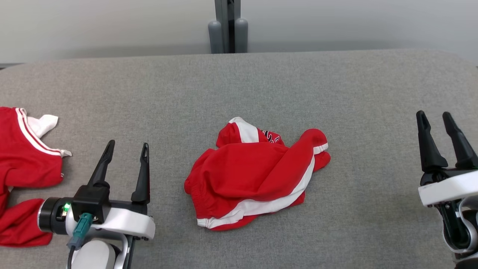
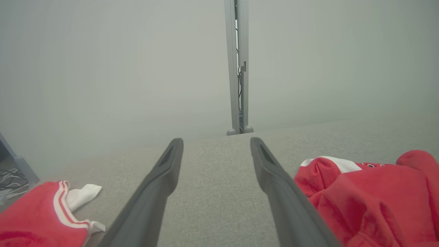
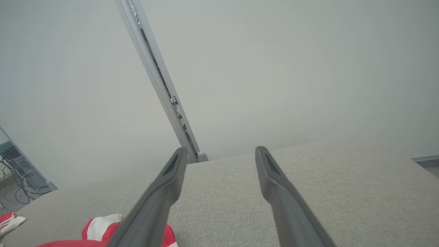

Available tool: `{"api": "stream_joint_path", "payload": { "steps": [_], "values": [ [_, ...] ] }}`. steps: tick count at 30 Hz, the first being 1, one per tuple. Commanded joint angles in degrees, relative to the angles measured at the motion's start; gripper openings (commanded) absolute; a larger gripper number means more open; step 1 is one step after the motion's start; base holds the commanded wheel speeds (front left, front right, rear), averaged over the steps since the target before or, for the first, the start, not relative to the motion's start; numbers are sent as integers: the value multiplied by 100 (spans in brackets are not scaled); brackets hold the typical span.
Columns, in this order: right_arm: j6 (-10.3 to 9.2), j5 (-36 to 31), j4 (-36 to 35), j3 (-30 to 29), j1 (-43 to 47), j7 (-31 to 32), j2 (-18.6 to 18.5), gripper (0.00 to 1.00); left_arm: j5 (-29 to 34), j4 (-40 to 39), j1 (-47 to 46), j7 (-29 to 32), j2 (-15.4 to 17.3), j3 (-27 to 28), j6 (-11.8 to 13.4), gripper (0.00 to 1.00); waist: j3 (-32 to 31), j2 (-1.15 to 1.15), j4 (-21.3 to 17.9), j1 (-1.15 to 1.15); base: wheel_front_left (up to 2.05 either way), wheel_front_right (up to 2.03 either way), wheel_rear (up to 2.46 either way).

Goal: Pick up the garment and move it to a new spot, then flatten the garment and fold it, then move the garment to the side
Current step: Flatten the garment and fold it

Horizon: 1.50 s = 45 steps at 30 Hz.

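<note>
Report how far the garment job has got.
Done: nothing certain; the garment lies crumpled on the grey table, unfolded. In hand: nothing; the left gripper and right gripper stand open either side, apart from it. Left: flattening, folding, moving it aside.

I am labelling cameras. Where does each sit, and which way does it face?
Head view: on the head, facing forward and down at the table; garment centred, left gripper lower left, right gripper lower right, both open.
Left wrist view: on that wrist, looking along its fingers toward the post; garment at right.
Right wrist view: on that wrist, looking along its fingers; garment lower left.
Shared: all show the garment and post.
</note>
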Motion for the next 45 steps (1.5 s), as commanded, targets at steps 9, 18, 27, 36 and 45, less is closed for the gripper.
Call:
{"api": "stream_joint_path", "payload": {
  "steps": [9,18,27,36,45],
  "values": [
    [6,-1757,-1008,-204,878,-165,378,100,80,-537,510,295,185,-45,191,100,-433,0,16,0,0,0,0],
    [5,-2295,-1320,-421,1634,42,832,100,-30,-734,1000,483,239,-103,201,100,-776,0,43,0,0,0,0],
    [5,-2457,-1567,-558,2098,216,1058,100,-93,-743,1225,568,272,-173,230,100,-965,0,63,0,0,0,0],
    [5,-2530,-1673,-577,2156,306,1135,100,-104,-790,1195,603,293,-229,246,100,-985,0,51,0,0,0,0],
    [5,-2576,-1643,-571,2138,314,1157,100,-117,-826,1134,646,301,-288,247,100,-995,0,71,0,0,0,0]
  ]
}}
